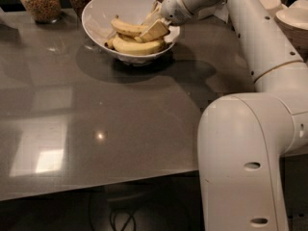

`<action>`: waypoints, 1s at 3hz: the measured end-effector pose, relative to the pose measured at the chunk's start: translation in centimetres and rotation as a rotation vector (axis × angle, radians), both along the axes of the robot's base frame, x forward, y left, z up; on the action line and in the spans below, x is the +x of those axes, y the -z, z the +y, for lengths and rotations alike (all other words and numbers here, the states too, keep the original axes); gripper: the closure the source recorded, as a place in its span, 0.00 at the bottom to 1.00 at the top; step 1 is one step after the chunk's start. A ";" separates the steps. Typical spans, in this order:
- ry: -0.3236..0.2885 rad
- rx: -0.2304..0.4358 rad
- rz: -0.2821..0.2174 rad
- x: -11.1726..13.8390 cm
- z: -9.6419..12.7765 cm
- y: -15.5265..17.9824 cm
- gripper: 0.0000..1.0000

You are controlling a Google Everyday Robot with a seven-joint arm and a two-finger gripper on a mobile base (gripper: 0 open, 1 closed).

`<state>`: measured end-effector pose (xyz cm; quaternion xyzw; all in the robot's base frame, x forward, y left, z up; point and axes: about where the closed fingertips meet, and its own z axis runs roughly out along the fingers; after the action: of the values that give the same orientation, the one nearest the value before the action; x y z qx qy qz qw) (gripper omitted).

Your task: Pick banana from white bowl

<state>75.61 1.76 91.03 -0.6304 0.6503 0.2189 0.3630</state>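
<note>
1. Down inside bowl [96, 11], on its right side: end effector [154, 27], tip over the fruit pile, at or just beside the right end of banana [126, 28]. Closing; cannot tell whether already grasping.
2. On top of the pile, reaching from mid-bowl toward the end effector: banana, gently curved, yellow with darker ends.
3. Judged light, fairly firm under the peel, yet easy to bruise. Smooth and rounded, so likely to slip or roll under a hard pinch. Best taken across the thick middle, square to its length, with modest force. Not by a tapered end, where apt to pivot and swing.
4. Directly beneath and touching: thicker banana [137, 47], paler, along the near side, plus stubby ones [109, 43] at left. Likely to shift or get dragged along if gripped too deep.
5. Close beside the wrist: the high slanted rim. Calls for a mostly upward lift before any sideways travel. Glossy, too, and possibly prone to sliding on desk [120, 129] if nudged.
6. Behind bowl, near but apart, along the back edge: jars [41, 1] of dry goods.
7. Far right, beyond arm [250, 37]: pale stacked dishes [293, 20]. Well apart from bowl, and judged out of the way of a straight lift.
</note>
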 end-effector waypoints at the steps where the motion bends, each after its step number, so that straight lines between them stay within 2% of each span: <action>1: 0.009 0.038 -0.043 -0.5 -0.7 -2.4 1.00; 2: 0.012 0.083 -0.090 -1.1 -1.5 -4.5 1.00; 3: -0.013 0.186 -0.135 -2.8 -3.0 -6.3 1.00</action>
<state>72.79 -1.26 97.31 -0.6115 0.5973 0.2378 0.4614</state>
